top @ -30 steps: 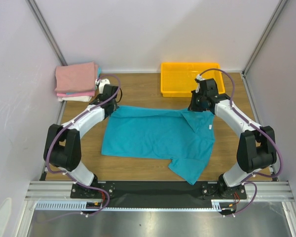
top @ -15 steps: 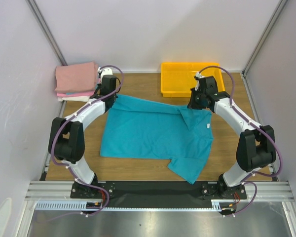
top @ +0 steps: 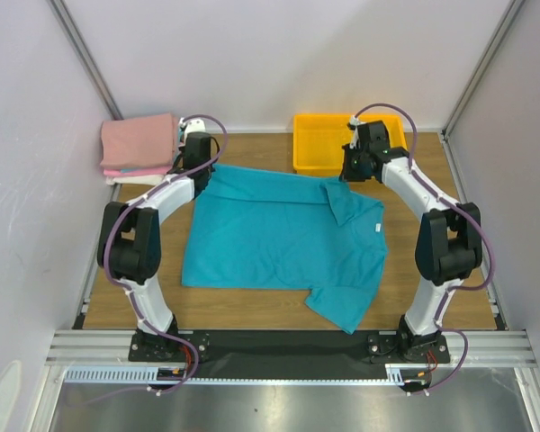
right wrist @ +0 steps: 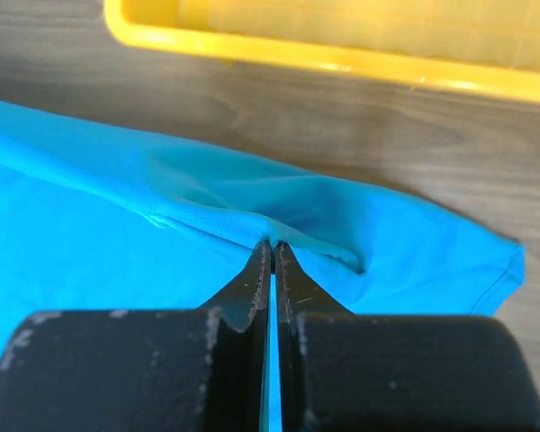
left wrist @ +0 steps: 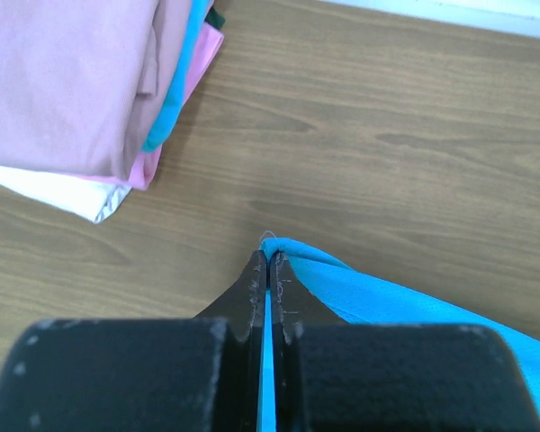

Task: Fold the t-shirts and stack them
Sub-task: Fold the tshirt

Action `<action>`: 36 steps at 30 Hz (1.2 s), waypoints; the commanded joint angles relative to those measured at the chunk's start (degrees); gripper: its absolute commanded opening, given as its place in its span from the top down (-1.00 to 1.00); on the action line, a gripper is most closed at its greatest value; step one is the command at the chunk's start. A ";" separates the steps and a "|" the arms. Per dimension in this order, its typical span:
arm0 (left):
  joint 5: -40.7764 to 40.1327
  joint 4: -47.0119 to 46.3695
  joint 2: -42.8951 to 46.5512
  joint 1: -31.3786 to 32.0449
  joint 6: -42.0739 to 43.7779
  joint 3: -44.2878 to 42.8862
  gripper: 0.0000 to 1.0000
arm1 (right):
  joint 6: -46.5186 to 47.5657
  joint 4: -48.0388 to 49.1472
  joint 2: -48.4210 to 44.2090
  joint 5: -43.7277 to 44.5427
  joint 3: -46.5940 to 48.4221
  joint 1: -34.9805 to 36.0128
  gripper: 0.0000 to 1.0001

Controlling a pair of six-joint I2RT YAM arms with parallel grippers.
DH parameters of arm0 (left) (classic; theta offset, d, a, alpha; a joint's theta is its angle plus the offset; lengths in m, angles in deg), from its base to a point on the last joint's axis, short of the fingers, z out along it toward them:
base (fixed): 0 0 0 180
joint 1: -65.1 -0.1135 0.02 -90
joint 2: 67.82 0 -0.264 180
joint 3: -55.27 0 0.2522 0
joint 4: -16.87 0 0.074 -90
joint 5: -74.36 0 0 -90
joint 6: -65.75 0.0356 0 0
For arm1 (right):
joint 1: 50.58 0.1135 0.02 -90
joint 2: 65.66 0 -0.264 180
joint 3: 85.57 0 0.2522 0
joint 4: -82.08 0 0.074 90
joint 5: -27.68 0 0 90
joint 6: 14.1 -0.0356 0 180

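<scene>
The left gripper (left wrist: 268,263) and right gripper (right wrist: 270,248) each pinch the far edge of the teal t-shirt (top: 279,243), apparently spreading it; folding should follow.

The far edge of the teal t-shirt (top: 279,247) stretches between the left gripper (top: 203,171) and the right gripper (top: 346,176), each apparently pinching it, though the wrists hide the jaws. Folded pink shirts (top: 139,144) sit left of the left gripper, and a yellow tray (top: 317,144) lies just beyond the right gripper.
</scene>
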 commanded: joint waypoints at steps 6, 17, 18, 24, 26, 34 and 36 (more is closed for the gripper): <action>-0.09 -5.98 -3.07 -1.72 -0.13 -3.28 0.99 | 4.35 -2.09 5.06 -3.20 8.17 -4.94 1.00; -0.70 -6.26 -5.35 -3.21 -1.10 -5.03 0.99 | 5.24 -4.73 9.02 -7.95 14.06 -5.38 1.00; -0.70 -6.17 -5.36 -3.22 -1.28 -4.95 0.99 | 5.24 -5.25 8.84 -8.47 13.80 -5.30 1.00; -0.35 -3.18 -4.13 -3.48 -2.50 -4.07 0.99 | 6.55 -8.59 7.09 -8.92 12.40 -3.80 1.00; -0.17 -2.21 -3.25 -3.48 -2.68 -2.41 0.99 | 6.99 -9.48 6.39 -8.74 11.08 -3.45 1.00; 0.26 -0.27 3.77 -3.48 -2.16 5.14 0.99 | 8.66 -15.10 4.19 -10.24 9.76 -2.40 1.00; 0.70 2.18 5.62 -3.48 -2.59 6.73 1.00 | 8.75 -17.38 4.01 -10.68 9.50 -1.87 1.00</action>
